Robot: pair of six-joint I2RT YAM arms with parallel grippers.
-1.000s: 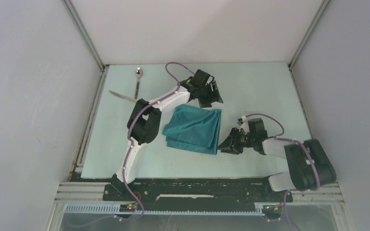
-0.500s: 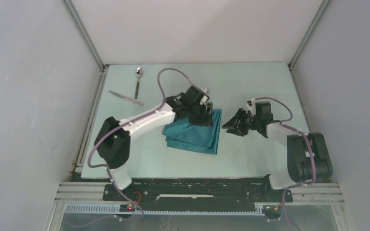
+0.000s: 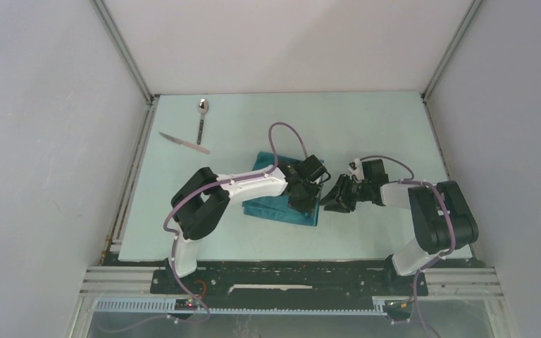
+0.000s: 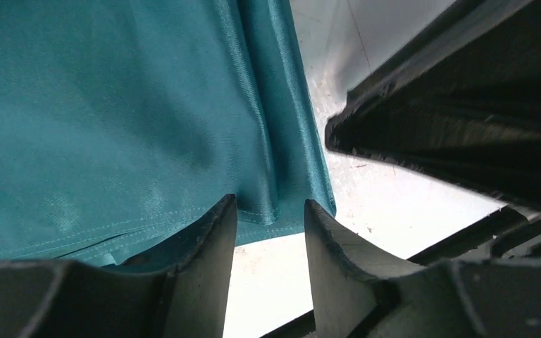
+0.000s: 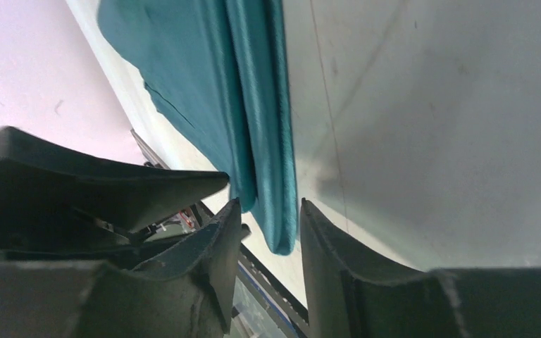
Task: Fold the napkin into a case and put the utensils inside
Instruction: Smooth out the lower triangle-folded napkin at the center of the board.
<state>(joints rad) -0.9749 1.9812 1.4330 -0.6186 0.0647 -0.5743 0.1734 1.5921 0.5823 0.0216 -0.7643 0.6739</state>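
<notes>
The teal napkin [image 3: 271, 205] lies folded in layers mid-table, not as a narrow strip. My left gripper [image 3: 305, 199] is over its right edge, and my right gripper [image 3: 330, 201] faces that edge from the right, almost touching the left one. In the left wrist view the jaws [image 4: 269, 211] stand apart with the napkin's [image 4: 113, 105] hemmed corner fold between the tips. The right wrist view has its jaws [image 5: 269, 211] apart too, the napkin's [image 5: 211, 84] folded edge reaching down between them. The spoon [image 3: 201, 118] and knife [image 3: 183, 143] lie at the far left.
White walls enclose the table, with a metal rail [image 3: 130, 176] along the left side. The black base plate [image 3: 289, 278] with both arm bases runs along the near edge. The left arm's purple cable [image 3: 285, 134] loops above the napkin.
My left gripper swung from beyond the napkin's far edge down to its right edge. The right gripper lifted away, then came back to that edge. The left jaws narrowed after widening.
</notes>
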